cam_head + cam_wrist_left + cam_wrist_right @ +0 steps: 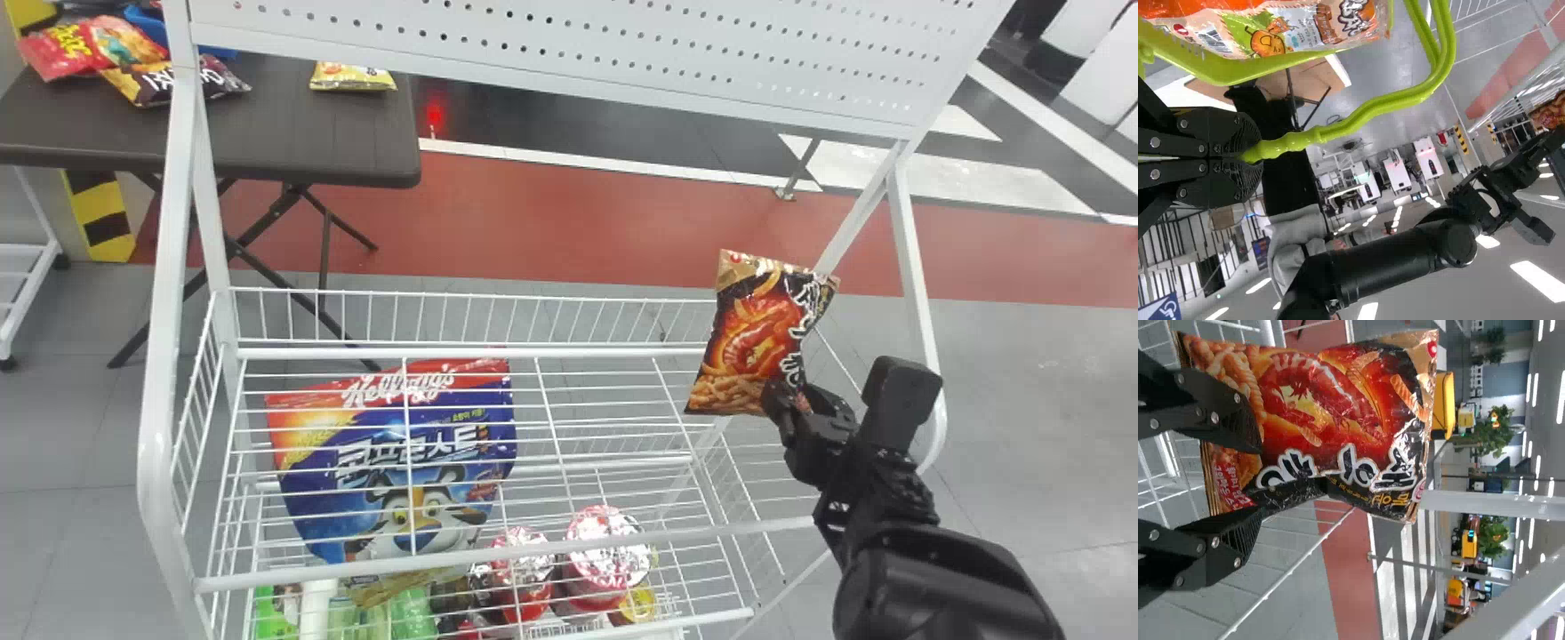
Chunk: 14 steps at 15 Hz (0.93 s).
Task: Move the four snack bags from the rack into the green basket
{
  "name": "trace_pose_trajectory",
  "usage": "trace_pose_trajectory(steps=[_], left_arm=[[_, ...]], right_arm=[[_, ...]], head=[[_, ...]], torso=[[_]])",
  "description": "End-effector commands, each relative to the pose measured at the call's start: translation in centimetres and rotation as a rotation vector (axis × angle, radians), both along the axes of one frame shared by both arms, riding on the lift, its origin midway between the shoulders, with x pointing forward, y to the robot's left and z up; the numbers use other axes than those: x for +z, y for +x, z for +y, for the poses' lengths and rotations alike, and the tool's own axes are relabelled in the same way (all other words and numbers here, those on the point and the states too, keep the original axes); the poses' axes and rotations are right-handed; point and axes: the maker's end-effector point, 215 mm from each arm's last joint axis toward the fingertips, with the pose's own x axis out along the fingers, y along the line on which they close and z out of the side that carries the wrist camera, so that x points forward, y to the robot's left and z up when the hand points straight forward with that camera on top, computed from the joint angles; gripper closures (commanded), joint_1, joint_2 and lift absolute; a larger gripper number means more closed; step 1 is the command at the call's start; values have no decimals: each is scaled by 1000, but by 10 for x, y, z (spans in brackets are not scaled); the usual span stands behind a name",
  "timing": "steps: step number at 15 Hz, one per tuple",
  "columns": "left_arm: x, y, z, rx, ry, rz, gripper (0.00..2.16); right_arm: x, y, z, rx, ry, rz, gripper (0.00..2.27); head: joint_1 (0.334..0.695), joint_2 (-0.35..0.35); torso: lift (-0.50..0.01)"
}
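While 1 black-and-orange snack bag (pixel 751 342) is grasped by the right gripper (pixel 789 402), the green basket (pixel 1211 69) is held by its handle, clenched in the left gripper (pixel 1250 152).
Snack bag: carried slightly tilted, near the back right corner of the rack (pixel 158 356); 1 pale bag (pixel 1288 33), contained in the basket; 1 blue cereal bag (pixel 391 471), seen through the rack's wires, toward its left edge.

Head view: clearance mid-frame, perforated panel (pixel 613 62) obstructing top, wire shelf (pixel 605 351) lower centre, white posts (pixel 155 436) left and right.
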Motion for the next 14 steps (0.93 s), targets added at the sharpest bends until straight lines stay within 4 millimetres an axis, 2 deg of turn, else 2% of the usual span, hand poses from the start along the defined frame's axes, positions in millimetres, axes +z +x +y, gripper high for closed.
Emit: trace_pose_trajectory(steps=[1, 4, 5, 6, 7, 8, 11, 14], left_arm=[[0, -1, 0, -2, 1, 4, 1851], [0, 0, 0, -2, 1, 2, 1851], [0, 1, 0, -2, 1, 0, 1851], [0, 2, 1, 0, 3, -1, 1851], [0, 2, 0, -2, 3, 0, 1851], [0, 2, 0, -3, 2, -1, 1851], [1, 3, 0, -2, 2, -3, 1851], [-1, 5, 1, -1, 6, -3, 1851]], right_arm=[[14, -1, -1, 6, -30, -48, 2115], [24, -1, -1, 10, -47, -80, 2128], [26, -1, 2, 12, -45, -86, 2037], [31, 0, 6, 15, -42, -98, 1396], [35, 0, 10, 24, -52, -101, 326], [38, 2, 15, 34, -56, -108, -2], [41, 7, 15, 31, -47, -117, 39], [39, 18, 3, 11, -31, -107, 49]], head=[[695, -350], [695, -350], [695, -350], [695, -350], [695, -350], [695, -350], [695, -350], [695, -350]], torso=[[0], [0], [0], [0], [0], [0], [0], [0]])
